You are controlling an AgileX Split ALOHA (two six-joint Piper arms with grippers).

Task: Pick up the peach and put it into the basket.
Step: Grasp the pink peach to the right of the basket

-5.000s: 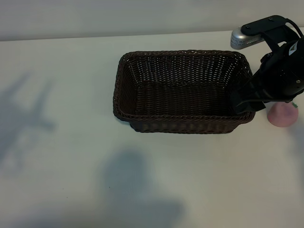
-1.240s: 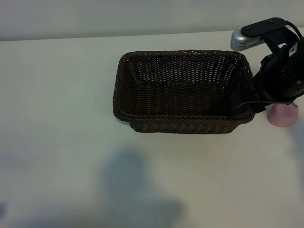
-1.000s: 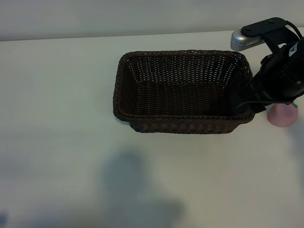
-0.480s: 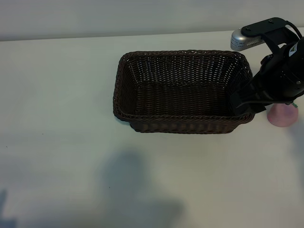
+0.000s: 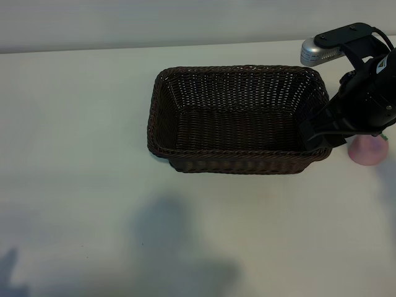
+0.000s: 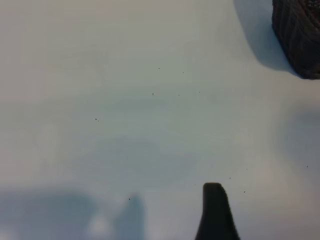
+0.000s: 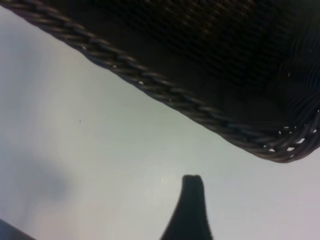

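The dark-brown wicker basket [image 5: 238, 117] stands mid-table. The pale-pink peach [image 5: 367, 152] rests on the table just past the basket's right end, its upper part hidden by my right arm. My right gripper [image 5: 323, 136] hangs over the basket's near right corner, to the left of the peach and not around it. In the right wrist view one dark fingertip [image 7: 192, 186] shows over bare table beside the braided basket rim [image 7: 165, 90]; it is open and empty. My left gripper is outside the exterior view; its wrist view shows one fingertip [image 6: 215, 197] over bare table, open and empty, with the basket's corner [image 6: 300, 40] farther off.
The white table [image 5: 93, 185] spreads wide to the left of and in front of the basket. A soft shadow [image 5: 179, 247] lies on the near middle. The table's far edge [image 5: 93, 52] runs behind the basket.
The right arm, peach and basket have stayed put. A small shadow has crept into the table's near left corner.
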